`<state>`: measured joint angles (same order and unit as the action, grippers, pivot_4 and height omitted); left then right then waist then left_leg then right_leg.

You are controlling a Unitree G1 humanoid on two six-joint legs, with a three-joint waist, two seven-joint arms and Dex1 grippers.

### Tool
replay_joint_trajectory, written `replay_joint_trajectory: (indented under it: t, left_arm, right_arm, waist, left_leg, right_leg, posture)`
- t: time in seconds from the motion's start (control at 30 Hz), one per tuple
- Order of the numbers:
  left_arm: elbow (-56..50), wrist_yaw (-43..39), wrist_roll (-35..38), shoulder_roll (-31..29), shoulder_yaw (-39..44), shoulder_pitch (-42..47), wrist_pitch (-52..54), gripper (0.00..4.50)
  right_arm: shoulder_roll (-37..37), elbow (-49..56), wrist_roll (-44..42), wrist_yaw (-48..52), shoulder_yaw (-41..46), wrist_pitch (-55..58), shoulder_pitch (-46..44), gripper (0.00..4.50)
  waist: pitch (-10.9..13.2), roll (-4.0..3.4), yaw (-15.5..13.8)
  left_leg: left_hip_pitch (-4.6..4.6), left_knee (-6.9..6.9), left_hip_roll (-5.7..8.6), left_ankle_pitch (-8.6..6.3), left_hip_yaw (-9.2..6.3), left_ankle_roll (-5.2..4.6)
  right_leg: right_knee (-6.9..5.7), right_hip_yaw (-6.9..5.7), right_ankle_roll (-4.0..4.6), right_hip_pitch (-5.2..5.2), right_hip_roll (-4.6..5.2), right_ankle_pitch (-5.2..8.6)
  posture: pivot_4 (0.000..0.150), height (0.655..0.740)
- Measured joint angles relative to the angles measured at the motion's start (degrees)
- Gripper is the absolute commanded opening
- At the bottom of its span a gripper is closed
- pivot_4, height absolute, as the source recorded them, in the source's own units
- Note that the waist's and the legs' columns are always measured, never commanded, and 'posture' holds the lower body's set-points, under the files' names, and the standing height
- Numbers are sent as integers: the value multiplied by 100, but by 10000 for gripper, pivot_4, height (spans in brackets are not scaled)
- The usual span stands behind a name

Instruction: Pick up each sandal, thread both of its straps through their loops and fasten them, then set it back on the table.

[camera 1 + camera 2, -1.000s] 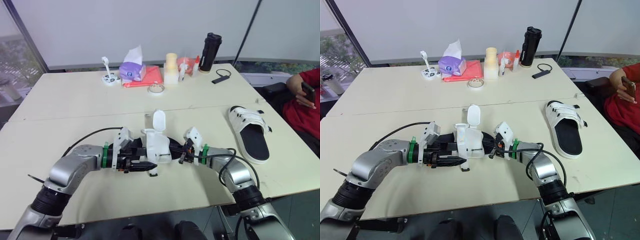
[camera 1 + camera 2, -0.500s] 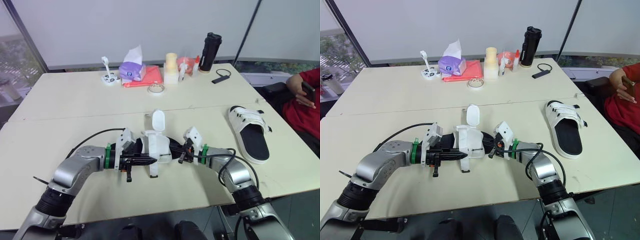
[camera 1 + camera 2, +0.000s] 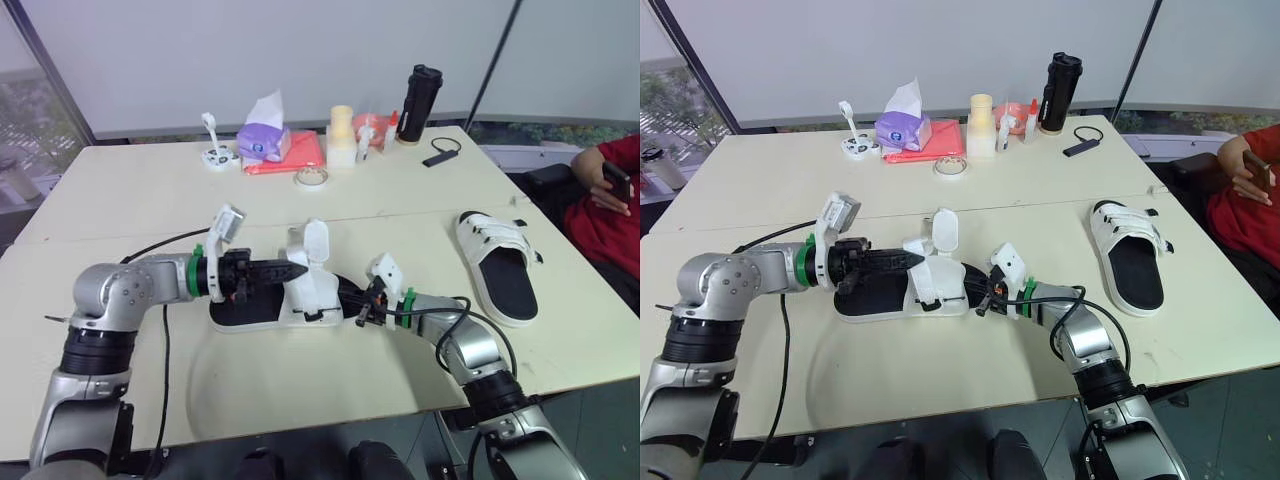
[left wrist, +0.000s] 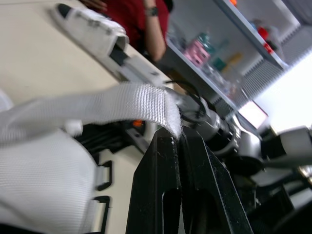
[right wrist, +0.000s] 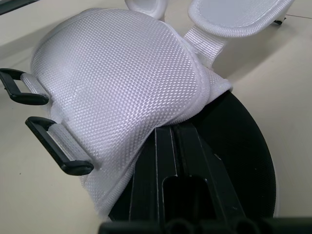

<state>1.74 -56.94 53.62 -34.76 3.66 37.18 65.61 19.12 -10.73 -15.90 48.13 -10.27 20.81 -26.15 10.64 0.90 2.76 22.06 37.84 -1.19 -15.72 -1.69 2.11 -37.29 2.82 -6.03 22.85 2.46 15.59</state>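
Two cream table tops, pushed edge to edge, carry everything.

One person in a red top sits off the table's right corner, a dark phone in hand.

Sandal A: a white mesh sandal with a black footbed. It lies sole-down on the near table top, front middle, between the two grippers.

Sandal B: a second white sandal with a black footbed. It lies flat well to the right, near the person, with both straps across its upper.

Left gripper: fingers clenched on the end of a white webbing strap, held just above sandal A's upper.

Right gripper: fingers pressed together, tips tucked under the hem of the mesh upper and over the footbed. It hooks sandal A there.

A rounded white strap flap stands upright from sandal A, touched by neither gripper.

Two black rectangular loops sit side by side on the upper's edge, against the table.

Far edge of the table:
- black flask, upright
- purple tissue box beside a red cloth
- small tape roll just in front of the cloth
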Motion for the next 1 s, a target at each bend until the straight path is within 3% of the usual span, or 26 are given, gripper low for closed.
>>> replay_joint_trajectory:
  t: [0.47,1.0]
  left_arm:
    - [1993,-1017,-1297,160,-630,768,-1035,736]
    - [1961,-1545,-1533,132,-620,799,-821,736]
  right_arm:
    - [-51,-3,5,1,-10,-2,-14,0]
    - [-59,34,5,-16,-6,0,18,0]
  waist:
    - [0,0,6]
    - [0,0,5]
  left_leg:
    - [5,-16,3,0,4,1]
    - [11,-27,3,0,4,1]
  right_leg:
    - [3,2,1,13,-1,0]
    - [4,3,1,23,1,0]
  posture:
    - [1500,7400]
    - [1500,7400]
